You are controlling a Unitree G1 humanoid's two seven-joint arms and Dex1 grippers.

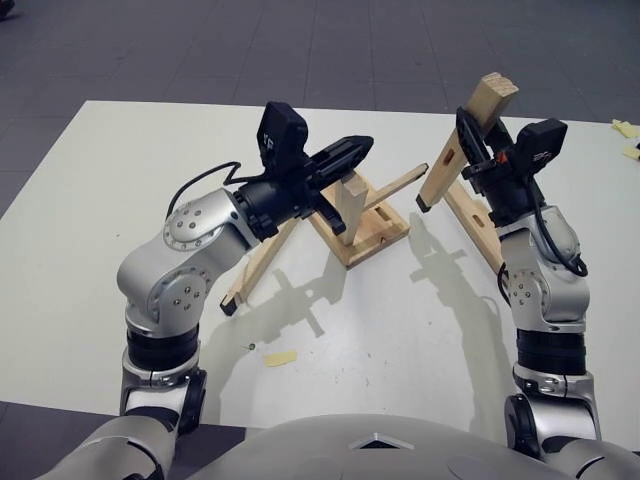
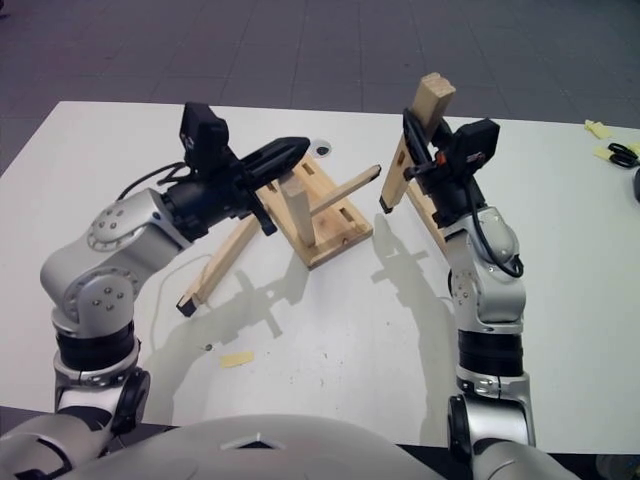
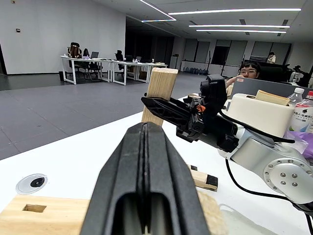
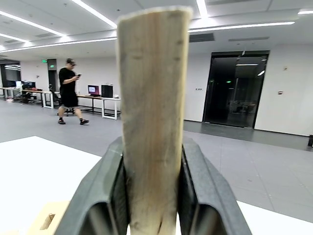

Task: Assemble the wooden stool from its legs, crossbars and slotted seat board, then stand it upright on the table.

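Note:
The slotted seat board lies flat mid-table with one leg standing upright in it. A leg with a black foot sticks out to the right. Another leg with a black foot slants off the board toward the near left. My left gripper hovers just above the upright leg, its fingers pressed together with nothing between them. To the right, my right gripper is shut on a wooden leg, holding it tilted above the table. A second wooden bar lies flat on the table beneath it.
The white table has a round grommet behind the board. A yellow tape scrap and a tiny screw lie near the front. More yellow scraps sit at the far right edge.

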